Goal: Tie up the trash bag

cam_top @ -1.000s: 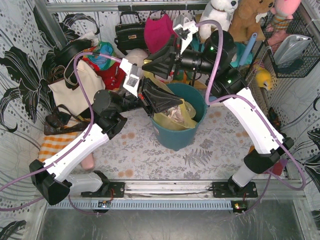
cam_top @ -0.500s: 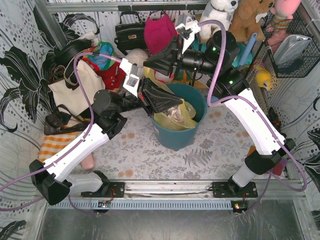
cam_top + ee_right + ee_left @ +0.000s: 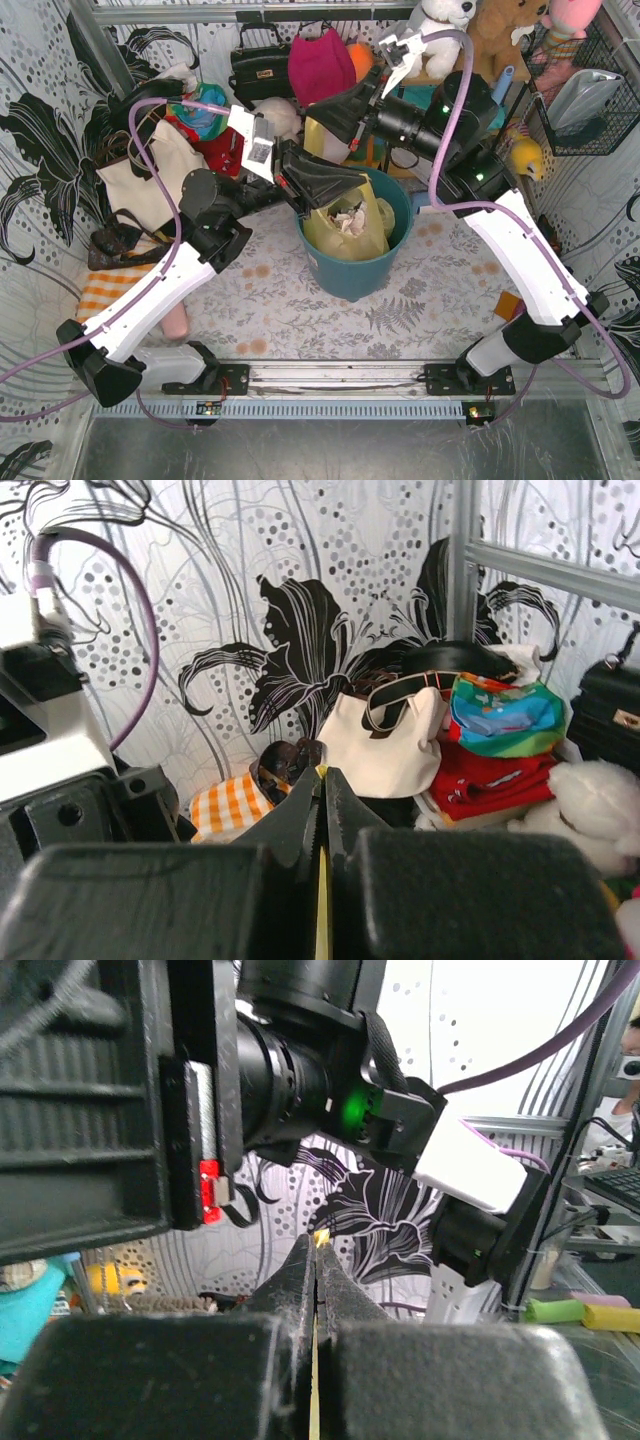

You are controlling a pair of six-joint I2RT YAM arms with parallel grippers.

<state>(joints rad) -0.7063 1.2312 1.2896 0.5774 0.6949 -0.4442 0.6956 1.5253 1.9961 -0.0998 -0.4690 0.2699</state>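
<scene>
Yellow-green trash bag (image 3: pixel 345 232): film pinched in closed left tool (image 3: pixel 316 1247), closed right tool (image 3: pixel 322 773).

Yellow-green trash bag (image 3: pixel 345 228) standing in the teal bin (image 3: pixel 350 275), mid-scene.
Thin, translucent, crinkled plastic with crumpled white paper showing through. The mouth is open, and its left edge and a far strip are drawn up above the bin's rim.

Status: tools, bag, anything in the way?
Left tool, right tool shut on translucent yellow-green plastic trash bag. Untied, in teal round bin. Right arm crowds left tool.
</scene>
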